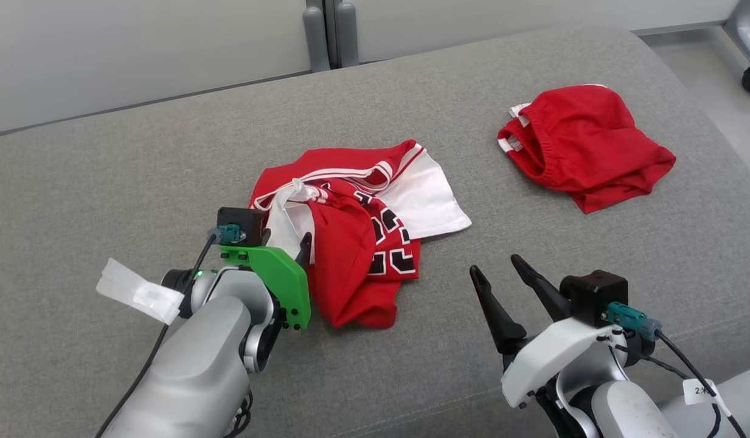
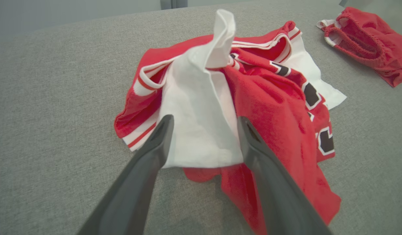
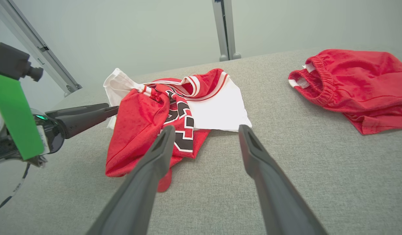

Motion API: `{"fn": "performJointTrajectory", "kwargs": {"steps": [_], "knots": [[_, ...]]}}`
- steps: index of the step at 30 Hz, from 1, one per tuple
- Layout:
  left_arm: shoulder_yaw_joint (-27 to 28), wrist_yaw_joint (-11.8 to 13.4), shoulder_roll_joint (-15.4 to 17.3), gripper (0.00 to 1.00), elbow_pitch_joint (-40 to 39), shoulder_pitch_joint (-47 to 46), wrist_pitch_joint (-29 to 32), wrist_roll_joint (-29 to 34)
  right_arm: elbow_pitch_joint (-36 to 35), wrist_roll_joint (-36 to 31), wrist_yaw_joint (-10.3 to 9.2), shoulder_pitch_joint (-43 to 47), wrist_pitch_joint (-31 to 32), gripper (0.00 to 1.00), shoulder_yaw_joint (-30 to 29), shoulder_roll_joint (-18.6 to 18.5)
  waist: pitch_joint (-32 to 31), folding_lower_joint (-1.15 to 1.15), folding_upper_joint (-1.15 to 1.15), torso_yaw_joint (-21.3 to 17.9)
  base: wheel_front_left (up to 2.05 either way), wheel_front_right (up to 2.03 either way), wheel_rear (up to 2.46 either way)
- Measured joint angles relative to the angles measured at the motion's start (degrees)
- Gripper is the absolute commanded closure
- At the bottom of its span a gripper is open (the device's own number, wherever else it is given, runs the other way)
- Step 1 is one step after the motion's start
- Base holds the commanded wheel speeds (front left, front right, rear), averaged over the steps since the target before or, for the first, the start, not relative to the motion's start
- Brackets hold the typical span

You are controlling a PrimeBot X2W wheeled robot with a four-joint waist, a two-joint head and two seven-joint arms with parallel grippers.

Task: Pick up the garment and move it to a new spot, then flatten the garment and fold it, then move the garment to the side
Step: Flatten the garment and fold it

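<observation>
Left hand (image 2: 205,119), wide open and empty, hovers at the crumpled garment (image 1: 350,261) on the grey cushion (image 1: 107,182), right hand (image 1: 496,264) open nearby: pickup step, needing a firm pinch and lift.

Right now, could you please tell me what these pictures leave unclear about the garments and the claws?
Jersey number, head view: crumpled folds cover part of the black digits.
Left claw, head view: its green bracket hides most of it; contact with the jersey is unclear.
Shorts, left wrist view: cut off by the right edge.
</observation>
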Motion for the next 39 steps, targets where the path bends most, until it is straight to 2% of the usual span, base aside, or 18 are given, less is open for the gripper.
{"fn": "performJointTrajectory", "kwargs": {"steps": [4,5,6,7,15,22,31,39], "knots": [[0.1,0.0,-0.5,0.0,1.9,-0.9,-0.8,0.0,0.1,0.0,0.0,-0.3,-0.1,0.0,-0.1,0.0,0.6,0.0,0.0,-0.7,0.0,0.0,0.0],[0.2,0.0,-0.6,0.54,2.4,-1.1,-0.9,0.0,0.1,0.0,0.0,-0.4,-0.1,0.0,-0.1,0.0,0.7,0.0,0.0,-0.8,0.0,0.0,0.0],[0.3,0.0,-0.7,0.96,2.8,-1.4,-1.6,0.0,0.2,0.0,0.0,-0.5,-0.1,0.0,-0.1,0.0,0.9,0.0,0.0,-0.9,0.0,0.0,0.0],[0.3,0.0,-0.7,1.0,3.1,-1.7,-2.0,0.1,0.2,0.0,0.0,-0.5,-0.3,0.0,-0.2,0.0,1.0,0.0,0.0,-1.0,0.0,0.0,0.0],[1.1,-1.6,-1.9,1.0,3.0,-4.4,-7.2,0.1,0.5,0.0,0.0,-0.6,-0.5,0.0,-0.6,0.0,0.8,0.0,0.0,-0.2,0.0,0.0,0.0],[1.7,-1.7,-2.1,1.0,0.7,-8.4,-10.6,0.7,0.6,0.2,0.0,-0.5,-0.5,0.0,-0.5,0.0,0.1,0.0,0.0,1.0,0.0,0.0,0.0],[2.9,-1.5,0.1,1.0,-4.6,-15.4,-11.7,2.0,0.8,0.3,0.0,-0.4,-0.5,0.0,-0.3,0.0,-0.9,0.0,0.0,1.5,0.0,0.0,0.0],[2.8,-0.2,1.2,1.0,-10.5,-20.1,-10.6,3.6,1.0,0.3,0.0,-0.2,-0.5,0.0,-0.2,0.0,-1.5,0.0,0.0,1.3,0.0,0.0,0.0]]}}
